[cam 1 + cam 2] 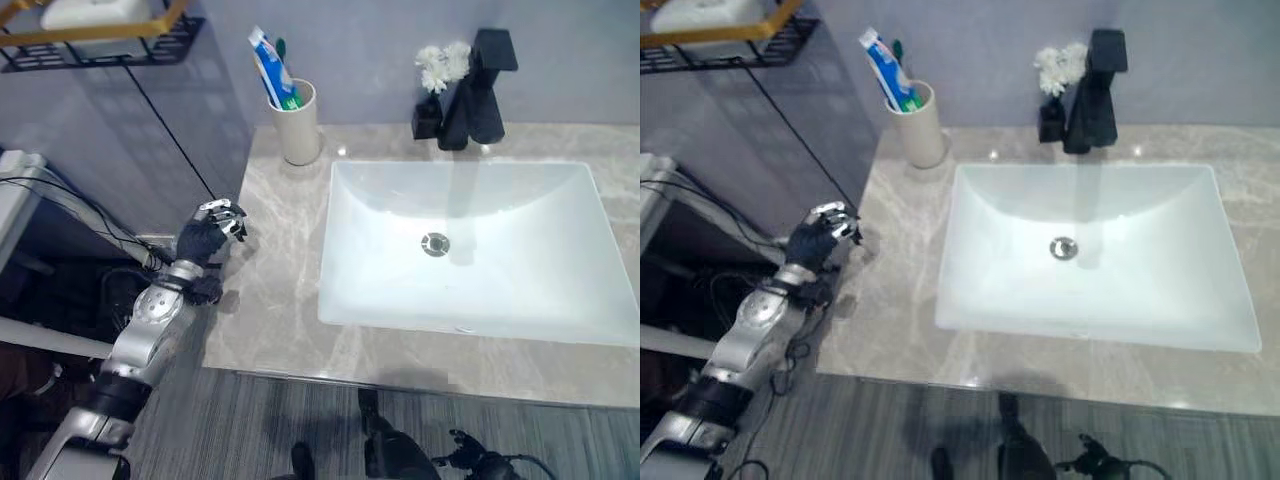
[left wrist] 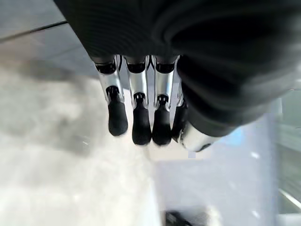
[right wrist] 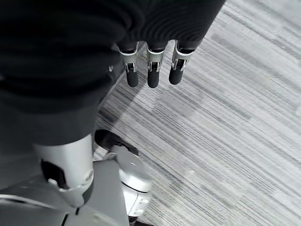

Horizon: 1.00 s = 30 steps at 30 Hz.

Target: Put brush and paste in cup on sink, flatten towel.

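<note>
Toothpaste tube (image 1: pixel 272 70) and green toothbrush (image 1: pixel 282 47): standing together in the beige cup (image 1: pixel 299 128), heads up, tube leaning a little toward the wall. Cup upright on the marble countertop (image 1: pixel 270 300), at the back left corner, just beside the white basin (image 1: pixel 560 300) and apart from it. So judged: brush-and-paste part of the task done. Left to do, going by the task sentence: flattening the towel; cannot tell from these views where it lies, so probably calls for a turn or a reach elsewhere.

Further out on the counter: black faucet (image 1: pixel 482 85) behind the basin, small dark vase of white flowers (image 1: pixel 436 82) just beside it. Up on the wall to the left, a wire shelf (image 1: pixel 100 45) with a white object on it.

Left hand (image 1: pixel 212 232): hovers over the left edge of the countertop, well apart from the cup, arm coming up from the lower left, thumb side upward. Fingers (image 2: pixel 141 127) loosely extended side by side in the left wrist view, pointing roughly level above the marble, gripping nothing.

Right hand (image 3: pixel 150 70): hangs low at the robot's side over grey striped flooring, fingers relaxed and straight, pointing at the floor, empty. Looks idle.
</note>
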Available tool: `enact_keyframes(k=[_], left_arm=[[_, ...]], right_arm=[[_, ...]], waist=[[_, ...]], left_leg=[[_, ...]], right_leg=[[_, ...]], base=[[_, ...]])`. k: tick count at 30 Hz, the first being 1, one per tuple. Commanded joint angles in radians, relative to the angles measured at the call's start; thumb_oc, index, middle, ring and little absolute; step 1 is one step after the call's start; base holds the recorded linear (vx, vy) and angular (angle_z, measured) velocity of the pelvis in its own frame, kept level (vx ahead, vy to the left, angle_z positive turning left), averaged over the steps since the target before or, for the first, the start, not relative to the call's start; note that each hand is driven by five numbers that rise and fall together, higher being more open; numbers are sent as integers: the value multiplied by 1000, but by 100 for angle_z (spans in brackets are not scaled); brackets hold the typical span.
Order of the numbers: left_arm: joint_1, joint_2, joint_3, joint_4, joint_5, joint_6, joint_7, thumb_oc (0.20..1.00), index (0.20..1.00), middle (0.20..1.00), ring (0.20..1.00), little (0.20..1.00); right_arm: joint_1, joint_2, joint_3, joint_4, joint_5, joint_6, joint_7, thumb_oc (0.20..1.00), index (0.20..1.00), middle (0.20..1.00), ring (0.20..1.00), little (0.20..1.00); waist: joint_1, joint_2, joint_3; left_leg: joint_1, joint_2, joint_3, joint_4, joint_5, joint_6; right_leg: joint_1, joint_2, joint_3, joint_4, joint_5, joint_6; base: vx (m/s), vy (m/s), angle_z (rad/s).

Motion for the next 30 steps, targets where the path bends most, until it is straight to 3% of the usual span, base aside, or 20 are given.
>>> enact_keyframes(k=[1,4,9,22,30], left_arm=[[-42,36,33,-5,66,-42,70,200,200,200,200,200],[-147,56,-13,109,174,-30,98,200,200,200,200,200],[-283,36,-58,291,203,-18,140,200,200,200,200,200],[-426,17,-82,502,199,-12,194,200,200,200,200,200],[-518,50,-120,629,301,6,226,200,200,200,200,200]], right_arm=[[-15,-2,30,12,32,9,-22,1000,1000,1000,1000,1000],[-20,-9,33,14,51,6,-25,1000,1000,1000,1000,1000],[-38,-23,46,2,67,4,-33,1000,1000,1000,1000,1000],[-5,-25,62,-33,97,-13,-28,1000,1000,1000,1000,1000],[9,-30,87,-44,81,-22,-23,1000,1000,1000,1000,1000]], waist=[[-26,-27,22],[-37,-29,41],[-54,-30,38],[-89,-25,19],[-106,-21,22]], left_leg=[[-23,-7,-25,4,66,-4],[-45,2,-26,4,70,-6],[-58,9,-11,4,65,-10],[-35,36,26,4,67,-34],[-41,49,32,4,85,-47]], right_leg=[[40,-48,18,93,-116,98],[-12,-36,18,145,-132,92],[-56,-21,29,176,-143,89],[-71,10,45,175,-155,82],[-93,27,43,190,-163,76]], base=[[-63,-30,-3],[-15,-10,0],[3,-13,-2],[38,-24,-12],[8,-27,-7]])
